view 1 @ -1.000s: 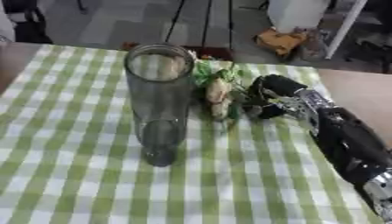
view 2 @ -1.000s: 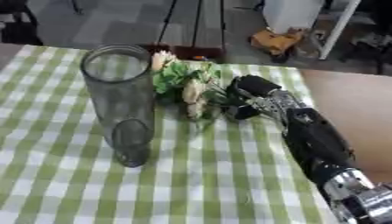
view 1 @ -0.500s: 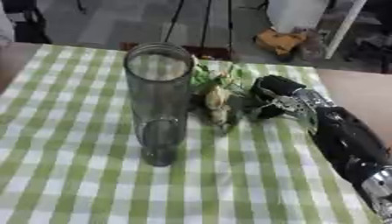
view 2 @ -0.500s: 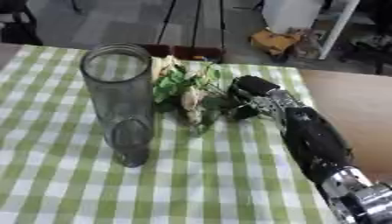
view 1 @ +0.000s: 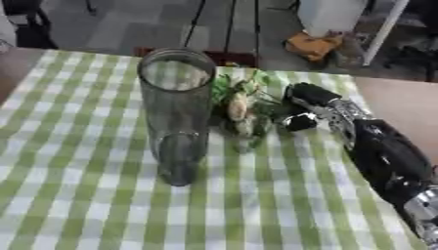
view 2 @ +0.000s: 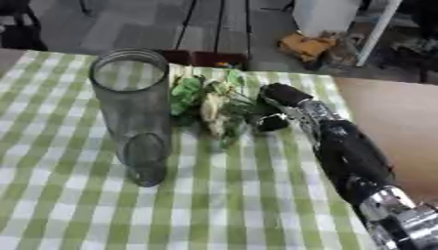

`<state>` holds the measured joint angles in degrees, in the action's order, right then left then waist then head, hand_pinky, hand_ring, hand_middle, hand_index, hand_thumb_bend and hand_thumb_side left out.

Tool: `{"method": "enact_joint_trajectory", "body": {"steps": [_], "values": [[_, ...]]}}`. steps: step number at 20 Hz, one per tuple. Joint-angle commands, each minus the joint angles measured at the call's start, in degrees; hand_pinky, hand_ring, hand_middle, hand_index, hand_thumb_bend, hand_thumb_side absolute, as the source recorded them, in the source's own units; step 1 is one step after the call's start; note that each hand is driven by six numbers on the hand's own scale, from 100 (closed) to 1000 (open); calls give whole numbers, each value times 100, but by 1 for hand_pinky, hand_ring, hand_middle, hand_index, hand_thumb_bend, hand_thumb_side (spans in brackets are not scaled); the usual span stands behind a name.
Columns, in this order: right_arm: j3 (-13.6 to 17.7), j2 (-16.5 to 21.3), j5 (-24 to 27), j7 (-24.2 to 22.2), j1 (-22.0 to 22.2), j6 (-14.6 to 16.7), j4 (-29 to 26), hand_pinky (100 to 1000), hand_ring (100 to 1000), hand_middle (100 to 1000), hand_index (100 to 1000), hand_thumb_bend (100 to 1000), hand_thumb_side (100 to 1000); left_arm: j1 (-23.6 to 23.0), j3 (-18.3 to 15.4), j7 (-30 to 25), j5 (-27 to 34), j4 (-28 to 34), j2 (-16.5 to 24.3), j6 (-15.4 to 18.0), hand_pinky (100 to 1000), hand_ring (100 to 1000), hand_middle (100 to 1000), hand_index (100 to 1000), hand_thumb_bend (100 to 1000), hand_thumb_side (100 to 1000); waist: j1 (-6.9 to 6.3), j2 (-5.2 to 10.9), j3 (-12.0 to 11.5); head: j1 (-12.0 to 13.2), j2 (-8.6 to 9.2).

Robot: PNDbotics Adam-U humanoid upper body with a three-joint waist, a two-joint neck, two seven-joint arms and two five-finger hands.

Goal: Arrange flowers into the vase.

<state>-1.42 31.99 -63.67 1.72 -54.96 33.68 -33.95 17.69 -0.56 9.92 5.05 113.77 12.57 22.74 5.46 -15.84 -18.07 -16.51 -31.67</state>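
A tall clear glass vase (view 1: 177, 114) stands upright on the green-and-white checked cloth, with nothing inside it that I can see. Just right of it lies a bunch of pale flowers with green leaves (view 1: 242, 106). My right hand (view 1: 306, 106) reaches in from the lower right and rests against the bunch's right side, its fingers curled around the stems. The left hand shows in neither view.
The checked cloth (view 1: 77, 205) covers most of the table; bare brown tabletop (view 1: 402, 105) shows at the right. Beyond the far edge are a grey floor, tripod legs and an orange object (view 1: 311, 45).
The flower bunch and my right hand have stayed about where they were. The vase has stayed put.
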Motion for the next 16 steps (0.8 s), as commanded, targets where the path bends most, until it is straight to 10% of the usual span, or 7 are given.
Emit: {"method": "enact_joint_trajectory", "body": {"steps": [1,16], "values": [[48,163,186,60,-92,57,-76,112,100,100,100,158,585,53,13,-19,1,82,45,-10,530,829,932,956,100,868,-37,123,7,-9,55],[250,202,1511,292,-4,63,-348,100,100,100,100,161,632,45,12,-33,-13,82,45,-31,531,828,931,955,100,864,-34,150,20,37,93]]}}
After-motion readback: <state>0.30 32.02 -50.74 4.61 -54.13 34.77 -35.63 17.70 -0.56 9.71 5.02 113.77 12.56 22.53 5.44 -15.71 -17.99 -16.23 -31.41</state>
